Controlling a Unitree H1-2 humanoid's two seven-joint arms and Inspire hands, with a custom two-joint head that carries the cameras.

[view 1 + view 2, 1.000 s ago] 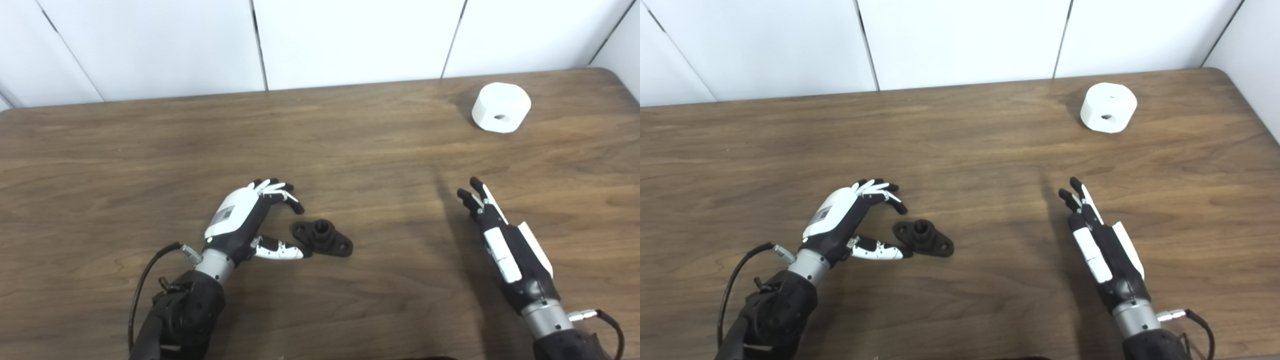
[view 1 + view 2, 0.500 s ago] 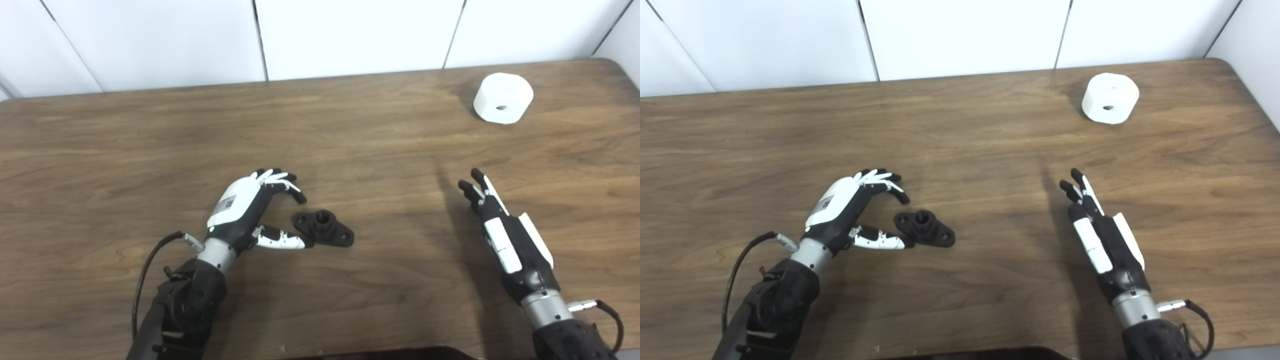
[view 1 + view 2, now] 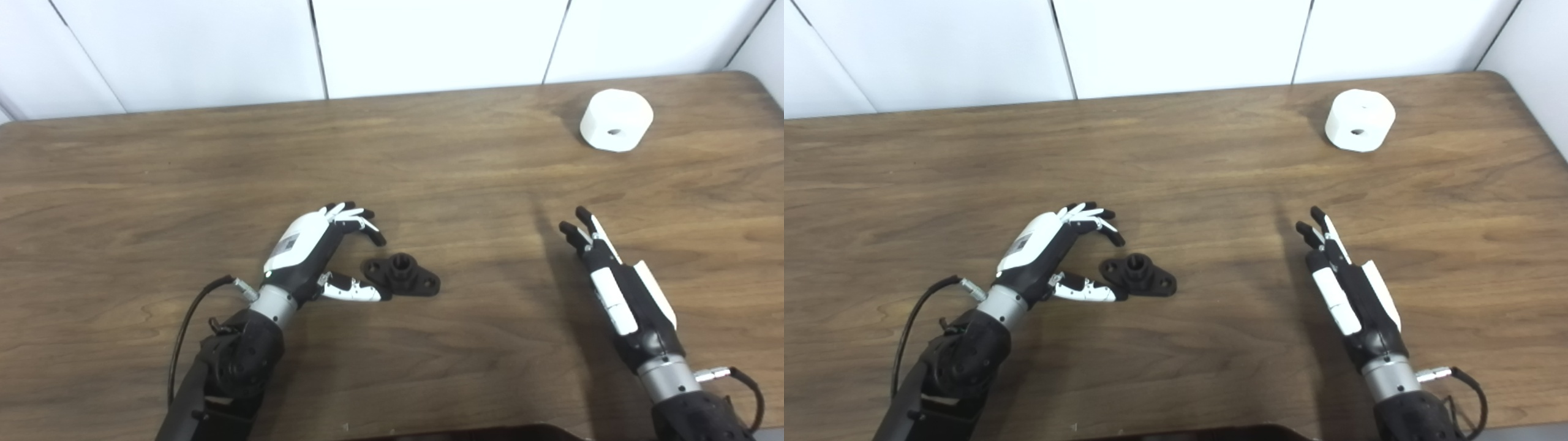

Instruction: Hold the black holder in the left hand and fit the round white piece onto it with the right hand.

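The left hand (image 3: pixel 306 254) hovers spread, grasping nothing, thumb tip just beside the black holder (image 3: pixel 402 278), which lies flat near the middle of the wooden table (image 3: pixel 153 184). The right hand (image 3: pixel 615 288) rests with fingers extended, empty, toward the right edge. The round white piece (image 3: pixel 615 120) sits near the far right corner.
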